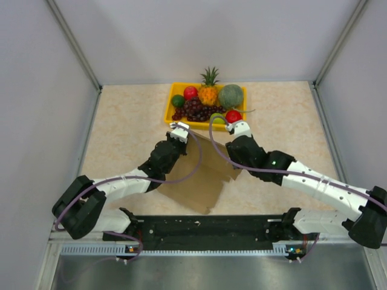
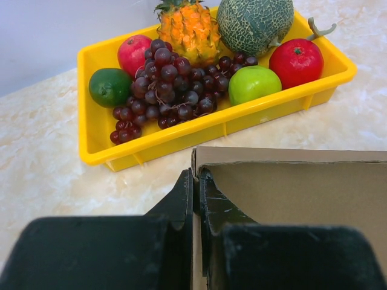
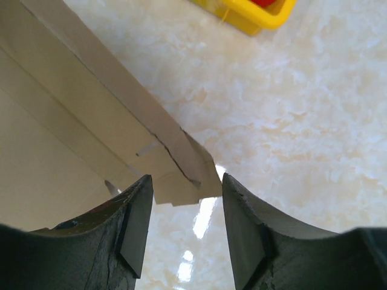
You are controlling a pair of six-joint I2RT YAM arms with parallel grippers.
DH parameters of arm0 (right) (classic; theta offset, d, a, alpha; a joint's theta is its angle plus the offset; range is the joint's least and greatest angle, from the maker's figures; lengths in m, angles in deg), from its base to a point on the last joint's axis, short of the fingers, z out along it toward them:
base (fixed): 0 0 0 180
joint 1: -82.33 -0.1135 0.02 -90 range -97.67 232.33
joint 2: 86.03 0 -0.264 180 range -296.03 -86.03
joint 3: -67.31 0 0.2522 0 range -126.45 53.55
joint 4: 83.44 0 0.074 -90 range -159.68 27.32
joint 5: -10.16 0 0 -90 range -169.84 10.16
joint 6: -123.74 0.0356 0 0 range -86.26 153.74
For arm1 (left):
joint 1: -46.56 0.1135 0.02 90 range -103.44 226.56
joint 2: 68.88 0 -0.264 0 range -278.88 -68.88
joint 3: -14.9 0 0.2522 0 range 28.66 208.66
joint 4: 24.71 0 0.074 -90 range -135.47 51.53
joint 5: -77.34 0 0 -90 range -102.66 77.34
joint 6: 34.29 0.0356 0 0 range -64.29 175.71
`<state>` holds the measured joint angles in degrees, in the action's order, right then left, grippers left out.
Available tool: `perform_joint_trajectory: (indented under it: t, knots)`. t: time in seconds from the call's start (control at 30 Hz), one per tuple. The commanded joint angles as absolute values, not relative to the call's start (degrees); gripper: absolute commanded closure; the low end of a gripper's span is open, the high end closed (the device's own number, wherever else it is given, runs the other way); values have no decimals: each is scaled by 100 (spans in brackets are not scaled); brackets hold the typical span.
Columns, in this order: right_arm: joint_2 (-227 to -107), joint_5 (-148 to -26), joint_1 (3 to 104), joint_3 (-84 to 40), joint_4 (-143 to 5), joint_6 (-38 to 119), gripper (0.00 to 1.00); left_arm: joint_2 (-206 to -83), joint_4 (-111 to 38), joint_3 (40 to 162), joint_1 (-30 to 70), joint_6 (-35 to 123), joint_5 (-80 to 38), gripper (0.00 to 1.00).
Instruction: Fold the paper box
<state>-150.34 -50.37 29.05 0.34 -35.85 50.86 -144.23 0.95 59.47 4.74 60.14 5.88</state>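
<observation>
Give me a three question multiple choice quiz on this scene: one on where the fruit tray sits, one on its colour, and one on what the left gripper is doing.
1. Where is the fruit tray relative to the paper box?
A. beyond it, at the far side of the table
B. beneath it
C. at the near edge

2. What colour is the tray?
A. blue
B. white
C. yellow

3. The left gripper is:
A. wide open above the tray
B. shut on the paper box's edge
C. open, touching nothing

Answers: 1 A, the top view shows the tray past the box. 2 C, its walls show yellow. 3 B, the left wrist view shows its jaws closed on a cardboard wall.
</observation>
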Motion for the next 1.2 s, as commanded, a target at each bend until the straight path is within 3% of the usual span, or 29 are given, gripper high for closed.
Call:
perform_joint_trajectory:
  t: [0.0,0.2,0.23,0.5,0.73,0.93,1.17]
  knots:
    - [-15281,-4670,2837,-366,-3777,4570,51,-14201,301,5960,437,5949,685,100]
    - [-15563,-4688,2837,-437,-3944,4517,61,-14104,257,5960,437,5958,668,100]
    - [-15581,-4697,2837,-445,-3962,4525,68,-14095,257,5942,429,5949,676,100]
    - [-15792,-4513,2828,-525,-4032,4867,87,-13990,222,5907,429,5862,729,100]
    - [-15871,-4311,2758,-464,-3997,6936,100,-13990,178,5924,429,5589,878,100]
    - [-15985,-3617,2529,-173,-4164,9469,100,-13998,231,5872,420,4992,993,100]
    - [-16381,-2861,2433,-156,-4155,10597,100,-13937,222,5766,402,4596,1045,100]
